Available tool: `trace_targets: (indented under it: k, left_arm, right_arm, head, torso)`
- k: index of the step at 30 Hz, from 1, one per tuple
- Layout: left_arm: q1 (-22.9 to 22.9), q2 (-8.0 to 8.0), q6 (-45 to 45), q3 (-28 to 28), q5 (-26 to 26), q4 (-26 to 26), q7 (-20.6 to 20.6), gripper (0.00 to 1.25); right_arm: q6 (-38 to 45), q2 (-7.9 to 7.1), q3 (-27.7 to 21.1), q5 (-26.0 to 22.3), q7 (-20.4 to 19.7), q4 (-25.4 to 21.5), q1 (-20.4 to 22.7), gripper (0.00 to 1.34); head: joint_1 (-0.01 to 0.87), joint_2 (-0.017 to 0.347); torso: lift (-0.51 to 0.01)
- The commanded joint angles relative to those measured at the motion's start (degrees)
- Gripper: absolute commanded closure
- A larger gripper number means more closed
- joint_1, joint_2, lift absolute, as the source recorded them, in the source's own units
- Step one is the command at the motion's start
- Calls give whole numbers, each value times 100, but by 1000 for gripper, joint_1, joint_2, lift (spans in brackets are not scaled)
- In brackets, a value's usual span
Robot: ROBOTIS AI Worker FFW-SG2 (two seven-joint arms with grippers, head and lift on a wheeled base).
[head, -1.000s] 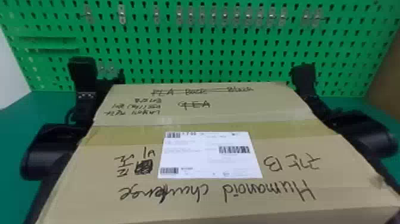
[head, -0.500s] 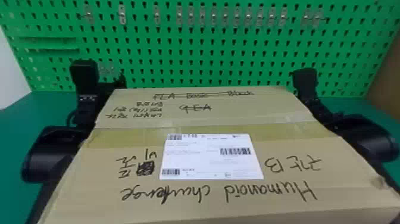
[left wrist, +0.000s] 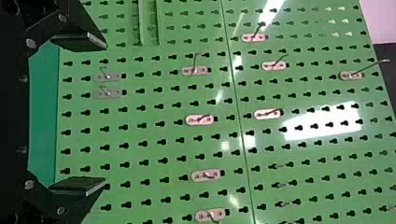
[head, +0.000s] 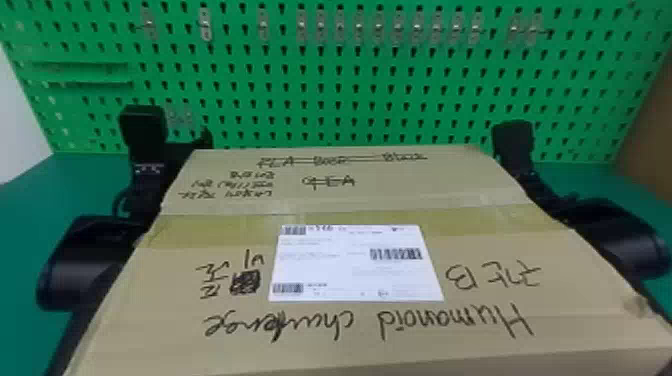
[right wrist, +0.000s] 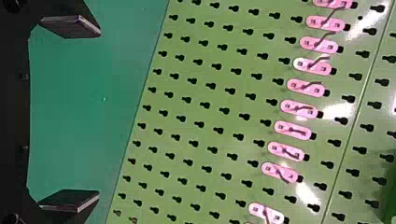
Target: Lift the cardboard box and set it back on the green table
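so the box [head: 370, 202] just dipped a touch, probably settling back onto the table [head: 30, 215]. left gripper [left wrist: 106, 113] and right gripper [right wrist: 99, 113] both spread wide, fwiw.

So the left arm [head: 75, 265] is sitting on the left side of the bench [head: 22, 210], and the right arm [head: 617, 240] is pretty much mirroring it on the right side. The left gripper [head: 192, 142] is pointing out past the bench's far edge, two black fingers [left wrist: 79, 185] spreading really wide. The right gripper [head: 512, 140] is aiming out past that far edge too, and its fingers are also standing well apart.
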Motion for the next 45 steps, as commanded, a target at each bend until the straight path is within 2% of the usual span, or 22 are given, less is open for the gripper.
trace_targets:
  k: [1, 16, 35, 45]
  left_arm:
    - [26, -1, 0, 11, 0, 0, 0, 246]
    - [62, 8, 0, 29, -18, 0, 0, 246]
    - [149, 201, 141, 38, -88, -88, -26, 246]
    - [246, 324, 273, 161, -141, -255, -35, 246]
  right_arm:
    - [-2, -3, -7, 0, 0, 0, 25, 87]
    - [7, -47, -34, 18, 0, 0, 60, 87]
    - [121, -197, -210, 132, 0, -79, 183, 87]
    - [227, -328, -385, 246, 0, -211, 245, 87]
  head:
    - [566, 54]
    - [566, 54]
    - [566, 54]
    - [566, 54]
  torso:
    - [-183]
    - [-183]
    - [-183]
    - [-183]
